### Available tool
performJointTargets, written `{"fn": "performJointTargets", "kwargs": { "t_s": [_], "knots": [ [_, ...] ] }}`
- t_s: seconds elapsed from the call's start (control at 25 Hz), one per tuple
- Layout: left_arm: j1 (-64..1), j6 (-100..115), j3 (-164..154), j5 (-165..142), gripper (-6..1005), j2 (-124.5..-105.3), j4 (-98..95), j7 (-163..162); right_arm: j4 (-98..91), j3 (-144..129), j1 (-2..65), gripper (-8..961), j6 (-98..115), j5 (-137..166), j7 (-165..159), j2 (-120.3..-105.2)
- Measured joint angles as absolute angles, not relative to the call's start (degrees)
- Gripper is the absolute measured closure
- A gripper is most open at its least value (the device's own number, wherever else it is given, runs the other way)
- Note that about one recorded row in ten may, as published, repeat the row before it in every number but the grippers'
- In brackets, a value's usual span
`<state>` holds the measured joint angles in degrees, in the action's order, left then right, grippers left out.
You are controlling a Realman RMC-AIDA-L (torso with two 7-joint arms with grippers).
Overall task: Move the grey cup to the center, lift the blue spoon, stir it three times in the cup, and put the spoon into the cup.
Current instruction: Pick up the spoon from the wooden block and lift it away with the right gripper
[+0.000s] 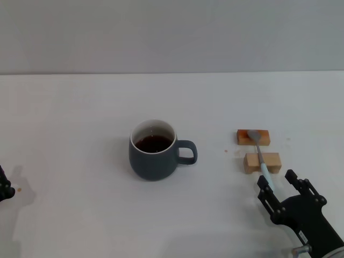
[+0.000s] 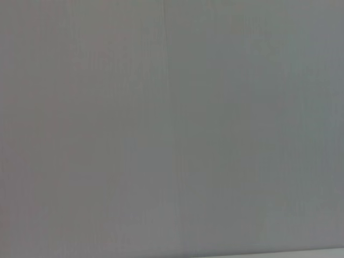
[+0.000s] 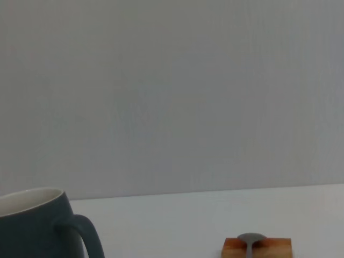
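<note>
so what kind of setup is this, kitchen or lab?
Likely a lab test bench: bare white tabletop, blank grey wall, and a blue-handled metal spoon staged on two small wooden blocks beside a rounded slate-grey ceramic mug.

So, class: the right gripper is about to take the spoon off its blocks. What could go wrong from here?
1. The blue spoon only rests across two small wooden blocks; the open right gripper, at its handle end, could tip it off or shift a block.
2. The grey cup holds dark liquid; careless stirring may spill it.
3. The left gripper sits far off, unable to steady the cup.
</note>
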<state>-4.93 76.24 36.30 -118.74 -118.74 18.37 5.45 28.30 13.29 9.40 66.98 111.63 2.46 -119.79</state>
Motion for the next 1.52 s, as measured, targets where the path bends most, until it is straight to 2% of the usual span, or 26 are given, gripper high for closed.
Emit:
{"fn": "performJointTargets", "kwargs": {
  "t_s": [0.8,1.08,1.2,1.52],
  "knots": [
    [-4.8,76.4,36.3,-118.7,1000,-118.73,18.4,5.4,28.9,12.9,10.1,297,66.3,112.1,2.5,-119.66],
    [-5.0,76.2,36.3,-118.8,1000,-118.67,18.4,5.4,29.0,12.8,10.2,523,66.2,112.1,2.5,-119.62],
    [-5.0,76.2,36.3,-119.0,1000,-118.65,18.4,5.4,28.9,12.8,10.2,571,66.2,111.8,2.5,-119.61],
    [-5.1,76.1,36.3,-119.1,1001,-118.65,18.4,5.4,28.8,13.0,10.5,570,64.7,111.8,2.5,-119.61]
  ]
}}
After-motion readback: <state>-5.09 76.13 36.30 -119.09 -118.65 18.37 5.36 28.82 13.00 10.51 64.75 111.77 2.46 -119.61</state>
